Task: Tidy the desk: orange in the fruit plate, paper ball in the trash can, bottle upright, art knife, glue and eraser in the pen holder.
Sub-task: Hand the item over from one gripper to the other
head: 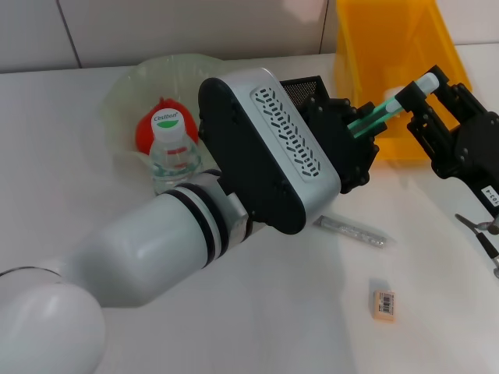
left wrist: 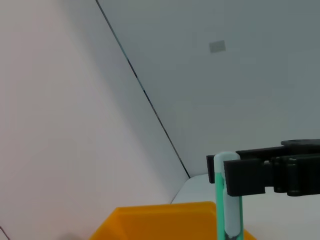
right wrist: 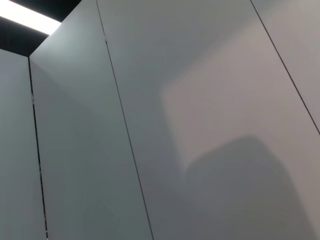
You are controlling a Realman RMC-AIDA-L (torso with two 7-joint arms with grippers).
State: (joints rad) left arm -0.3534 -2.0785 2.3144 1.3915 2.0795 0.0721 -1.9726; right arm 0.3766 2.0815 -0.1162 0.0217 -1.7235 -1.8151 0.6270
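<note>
A green glue stick (head: 386,109) with a white cap is held in the air between both grippers, in front of the orange trash can (head: 398,39). My left gripper (head: 360,128) is shut on its green end. My right gripper (head: 423,89) is closing on the white cap end, and it also shows in the left wrist view (left wrist: 235,177) around the glue stick (left wrist: 227,210). The black mesh pen holder (head: 302,86) is mostly hidden behind my left arm. The art knife (head: 351,231) and the eraser (head: 383,304) lie on the table. The orange (head: 148,132) sits in the fruit plate (head: 125,89). The bottle (head: 173,152) stands upright.
My left arm stretches across the middle of the table and hides much of it. A metal tool (head: 482,230) lies at the right edge. The right wrist view shows only wall panels and a ceiling light. I cannot make out the paper ball.
</note>
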